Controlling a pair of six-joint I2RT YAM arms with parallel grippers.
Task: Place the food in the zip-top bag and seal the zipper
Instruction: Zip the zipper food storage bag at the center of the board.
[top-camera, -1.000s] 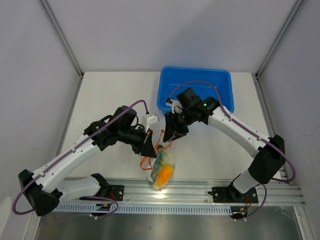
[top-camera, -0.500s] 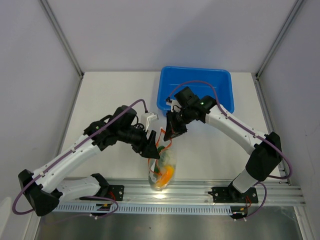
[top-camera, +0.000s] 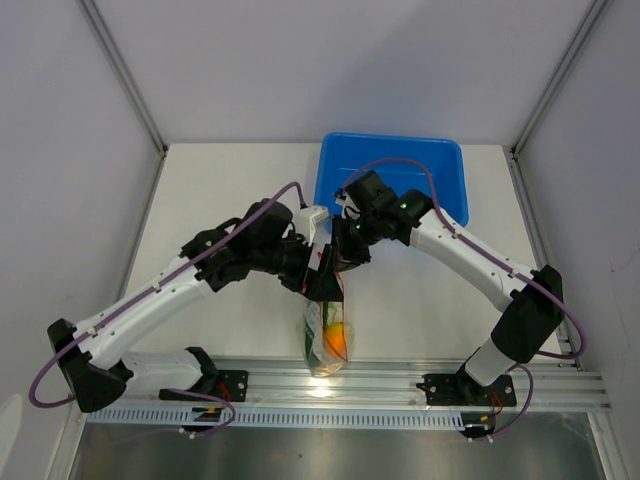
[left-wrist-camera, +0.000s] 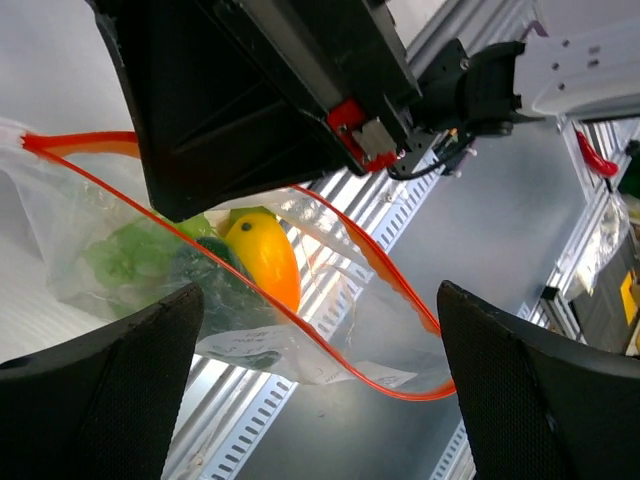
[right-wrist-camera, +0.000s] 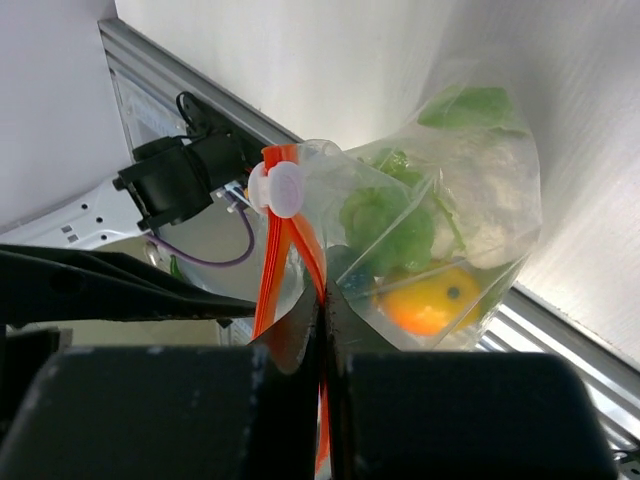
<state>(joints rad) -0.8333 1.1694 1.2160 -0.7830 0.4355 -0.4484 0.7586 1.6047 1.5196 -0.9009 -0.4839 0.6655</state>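
Observation:
The clear zip-top bag (top-camera: 325, 345) hangs off the table's near edge, held only by my right gripper (right-wrist-camera: 323, 300), which is shut on the orange-red zipper (right-wrist-camera: 300, 250) just below its white slider (right-wrist-camera: 283, 188). Inside lie the food pieces: an orange mango (right-wrist-camera: 430, 300), a bright green pea cluster (right-wrist-camera: 385, 215) and a white cauliflower (right-wrist-camera: 480, 200). My left gripper (left-wrist-camera: 320, 400) stands wide open beside the bag's mouth, its fingers (left-wrist-camera: 100, 400) apart from the plastic, with the zipper (left-wrist-camera: 389, 284) looping between them. From above, the left gripper (top-camera: 322, 280) sits right against the right gripper (top-camera: 342, 260).
A blue bin (top-camera: 440, 165) stands at the back right of the table, behind the right arm. The aluminium rail (top-camera: 400, 385) runs along the near edge beneath the hanging bag. White walls close in both sides.
My left gripper has opened, let go of the bag and moved up-right next to the right gripper. The right gripper has shut on the zipper, and the bag now hangs straighter.

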